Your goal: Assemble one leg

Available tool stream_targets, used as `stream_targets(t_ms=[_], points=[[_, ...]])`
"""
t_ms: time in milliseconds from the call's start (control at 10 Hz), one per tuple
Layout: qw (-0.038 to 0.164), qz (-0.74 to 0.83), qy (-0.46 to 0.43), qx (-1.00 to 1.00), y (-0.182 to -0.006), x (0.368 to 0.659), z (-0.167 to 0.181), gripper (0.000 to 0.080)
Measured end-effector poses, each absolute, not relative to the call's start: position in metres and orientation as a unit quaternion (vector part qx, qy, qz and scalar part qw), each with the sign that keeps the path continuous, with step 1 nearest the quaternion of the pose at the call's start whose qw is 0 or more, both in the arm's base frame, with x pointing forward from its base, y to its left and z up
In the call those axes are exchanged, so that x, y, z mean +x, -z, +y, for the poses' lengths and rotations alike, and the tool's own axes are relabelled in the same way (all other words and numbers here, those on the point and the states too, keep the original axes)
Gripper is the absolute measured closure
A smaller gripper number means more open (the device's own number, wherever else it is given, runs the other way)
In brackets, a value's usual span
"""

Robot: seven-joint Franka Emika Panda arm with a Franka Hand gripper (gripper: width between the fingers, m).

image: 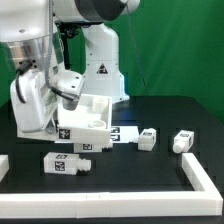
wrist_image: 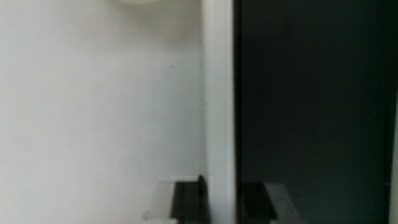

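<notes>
Several white legs with tag stickers lie on the black table: one at the front left, one by the panel, and two on the exterior view's right. My gripper is on none of them. It is shut on the edge of the large flat white panel, held tilted above the table's left side. In the wrist view the panel fills one half, and its thin edge runs between my two dark fingers; the gripper straddles it.
A white rail borders the table's front and right, with another piece at the left. The marker board lies flat behind the panel. The robot's base stands at the back.
</notes>
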State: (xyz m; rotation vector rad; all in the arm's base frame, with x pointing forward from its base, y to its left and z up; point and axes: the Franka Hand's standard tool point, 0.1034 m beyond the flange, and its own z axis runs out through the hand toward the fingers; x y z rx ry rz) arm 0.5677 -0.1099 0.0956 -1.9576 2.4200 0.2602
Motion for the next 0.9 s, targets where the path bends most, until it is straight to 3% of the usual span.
stream_targets(t_ms=[200,300,500,600,900], points=[[0.008,0.850,-0.065,-0.523,-0.094,0.584,-0.106,0.0745],[0.040,0.893,-0.039,-0.448,-0.093,0.596,-0.100,0.0745],[-0.001,0.869,-0.038,-0.494,-0.088,0.590,-0.082,0.0745],[0.008,0.874,-0.037,-0.484,-0.087,0.592,-0.085,0.0745],[0.007,0.875,-0.037,-0.482,-0.086,0.592,-0.086,0.0745]])
